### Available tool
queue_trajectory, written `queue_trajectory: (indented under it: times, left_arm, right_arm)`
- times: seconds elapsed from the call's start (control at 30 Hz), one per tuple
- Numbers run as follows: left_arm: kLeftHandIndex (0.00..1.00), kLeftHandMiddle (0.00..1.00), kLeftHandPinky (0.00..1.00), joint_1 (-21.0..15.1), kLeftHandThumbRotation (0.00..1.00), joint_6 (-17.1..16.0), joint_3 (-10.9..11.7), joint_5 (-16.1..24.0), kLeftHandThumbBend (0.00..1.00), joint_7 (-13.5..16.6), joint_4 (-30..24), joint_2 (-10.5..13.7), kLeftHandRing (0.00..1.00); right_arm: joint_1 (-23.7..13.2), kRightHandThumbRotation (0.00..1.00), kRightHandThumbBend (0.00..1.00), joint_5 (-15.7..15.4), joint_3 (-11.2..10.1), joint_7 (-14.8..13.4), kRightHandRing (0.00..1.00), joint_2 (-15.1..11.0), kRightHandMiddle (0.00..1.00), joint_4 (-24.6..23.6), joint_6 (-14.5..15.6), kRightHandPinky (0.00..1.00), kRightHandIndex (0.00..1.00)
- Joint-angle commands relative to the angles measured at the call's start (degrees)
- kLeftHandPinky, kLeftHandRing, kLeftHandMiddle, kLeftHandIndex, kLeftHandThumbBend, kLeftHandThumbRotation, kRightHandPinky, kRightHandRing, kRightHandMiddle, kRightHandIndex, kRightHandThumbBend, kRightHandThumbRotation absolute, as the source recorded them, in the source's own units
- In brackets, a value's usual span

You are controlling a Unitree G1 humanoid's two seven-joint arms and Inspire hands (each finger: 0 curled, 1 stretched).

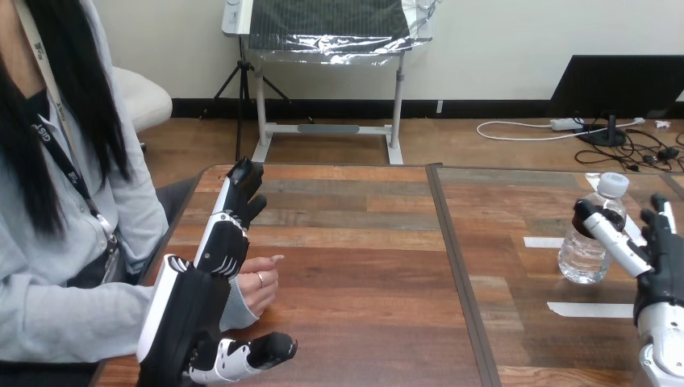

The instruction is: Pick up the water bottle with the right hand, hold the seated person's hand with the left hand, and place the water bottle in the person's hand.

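Note:
A clear water bottle [582,256] with a white cap stands upright on the table [363,266] at the far right. My right hand [661,274] is beside it, open; its thumb lies across the bottle's near side and its fingers rise just right of the bottle. At the left, the person's hand [262,289] rests on the table with loosely bent fingers. My left hand [189,310] is open right beside it, between it and the person. Its straight fingers point away from me past that hand and its thumb reaches out nearer me. Whether the two touch I cannot tell.
The person sits at the table's left edge. A dark seam [456,266] runs front to back between two tabletops. White tape strips [589,309] lie on the right one near the bottle.

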Motion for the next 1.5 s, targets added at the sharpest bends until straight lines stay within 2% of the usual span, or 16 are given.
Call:
queue_trajectory:
  times: [0.0, 0.37, 0.63, 0.93, 1.13, 1.47]
  left_arm:
    - [1.0, 1.0, 0.96, -2.1, 0.68, 0.5, 0.0, -1.3, 1.0, -0.4, -2.0, 0.7, 1.0]
    - [1.0, 1.0, 0.97, -1.5, 0.67, 1.5, 0.0, -2.1, 1.0, -1.4, -3.0, 1.1, 1.0]
    - [1.0, 1.0, 1.0, -1.2, 0.66, 1.9, -0.1, -3.3, 1.0, -2.6, -3.6, 1.3, 1.0]
    - [1.0, 1.0, 1.0, -0.9, 0.66, 2.2, 0.1, -4.0, 1.0, -3.3, -4.3, 1.5, 1.0]
    - [1.0, 1.0, 1.0, -0.5, 0.65, 2.6, 0.2, -4.2, 1.0, -3.7, -5.1, 1.7, 1.0]
    - [1.0, 1.0, 1.0, -0.2, 0.63, 2.2, 0.4, -4.7, 1.0, -4.3, -5.6, 2.0, 1.0]
  right_arm:
    - [-6.2, 0.47, 1.0, 0.1, 0.0, 0.5, 1.0, -0.9, 0.97, -0.5, 0.5, 1.0, 1.0]
    - [-6.3, 0.47, 1.0, -1.8, 1.4, -0.4, 1.0, -1.1, 0.98, -0.2, 2.4, 1.0, 1.0]
    - [-6.5, 0.46, 1.0, -1.4, 0.6, 0.5, 1.0, -0.8, 0.97, -0.1, 3.5, 1.0, 1.0]
    - [-6.4, 0.44, 1.0, -3.6, 2.2, -1.1, 0.99, -0.9, 0.97, 0.1, 4.8, 1.0, 1.0]
    - [-6.4, 0.42, 1.0, -2.7, 1.6, -0.1, 0.98, -0.7, 0.97, 0.3, 5.4, 1.0, 1.0]
    - [-6.5, 0.43, 1.0, -3.3, 2.1, -0.6, 0.97, -0.6, 0.96, 0.5, 7.4, 1.0, 1.0]
